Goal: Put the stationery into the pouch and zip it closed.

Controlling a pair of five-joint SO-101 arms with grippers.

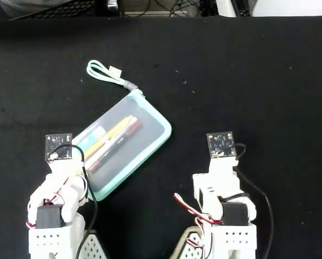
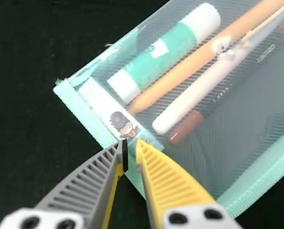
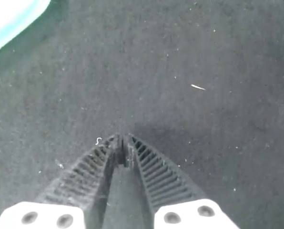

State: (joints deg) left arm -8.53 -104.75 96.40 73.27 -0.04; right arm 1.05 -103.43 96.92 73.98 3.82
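Now holds left jaws shut and empty over the pouch (image 2: pixel 256 143) edge (stationery (image 2: pixel 192 69) inside), holds right jaws pressed together above desk (image 3: pixel 204 57).

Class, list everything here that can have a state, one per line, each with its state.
Mint-green mesh pouch: lying flat, stationery inside; zip closure unclear.
Left claw: shut, tips at the pouch's short edge.
Right claw: shut, empty.
Mint cord loop: slack, trailing from the pouch's far corner.
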